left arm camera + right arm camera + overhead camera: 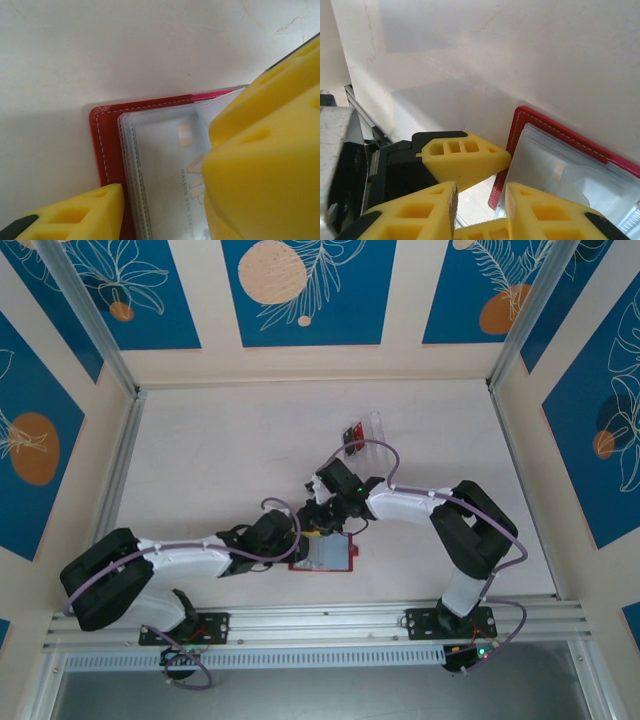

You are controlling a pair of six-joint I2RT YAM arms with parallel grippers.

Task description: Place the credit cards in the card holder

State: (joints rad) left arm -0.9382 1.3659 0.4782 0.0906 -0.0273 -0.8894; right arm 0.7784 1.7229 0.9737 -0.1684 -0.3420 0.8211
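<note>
The red card holder (345, 562) lies open near the front middle of the table, clear sleeves up. In the left wrist view a pale card (175, 165) with VIP lettering sits inside the top sleeve of the card holder (107, 145). My left gripper (303, 531) (165, 200) stands open over the holder's corner, one finger (75, 215) on the red cover, the other on the sleeves. My right gripper (325, 512) (480, 210) is open just beside it, at the edge of the card holder (520, 130), nothing between its fingers. Red and black credit cards (352, 436) rest in a tray farther back.
The clear plastic tray (372, 426) stands behind the right gripper, right of centre. The left gripper's yellow finger (462, 155) crosses close in front of the right wrist camera. A metal rail (320, 618) runs along the near table edge.
</note>
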